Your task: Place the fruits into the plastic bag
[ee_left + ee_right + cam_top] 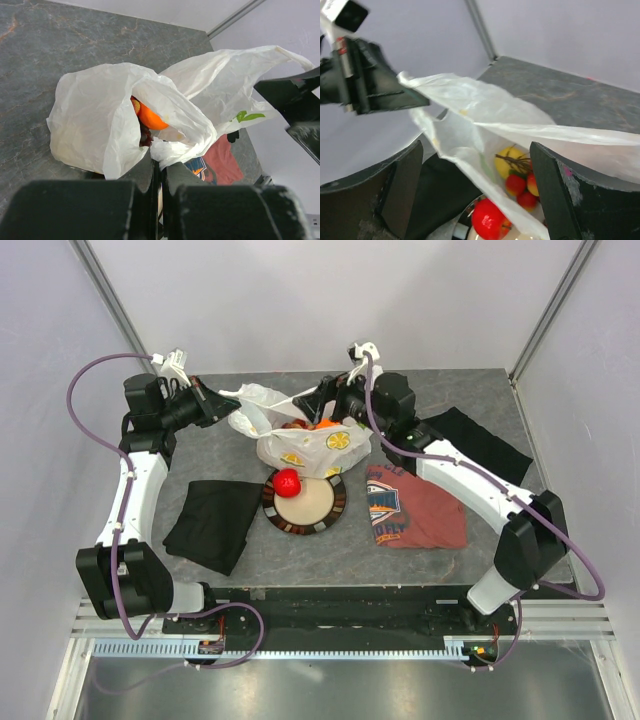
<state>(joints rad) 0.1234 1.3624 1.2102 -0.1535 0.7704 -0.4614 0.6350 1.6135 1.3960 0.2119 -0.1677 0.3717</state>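
From above, the plastic bag (300, 440) is sitting on the grey counter (440, 390) between the two arms, its near edge lying over the far rim of the plate (312, 510), where the red apple (288, 482) is resting outside the bag. The left pincer (218, 408) is reaching in from the left and the right pincer (308, 405) from the right, both touching the bag's upper edge, though this view is too far off to be showing how the jaws are standing. The left wrist camera is settling it for its own side: the jaws are pressed together, pinching a fold of the white film, and an orange (150, 117) is peeking out through the opening. The right wrist camera is showing its jaws spread wide apart, with a stretched band of the bag running across between them towards the left pincer. Looking down into the mouth, that view alone is revealing a lemon (511, 159) and small red fruits (516, 184) inside. A black cloth (212, 523) is lying left of the plate and a red T-shirt (415, 505) right of it
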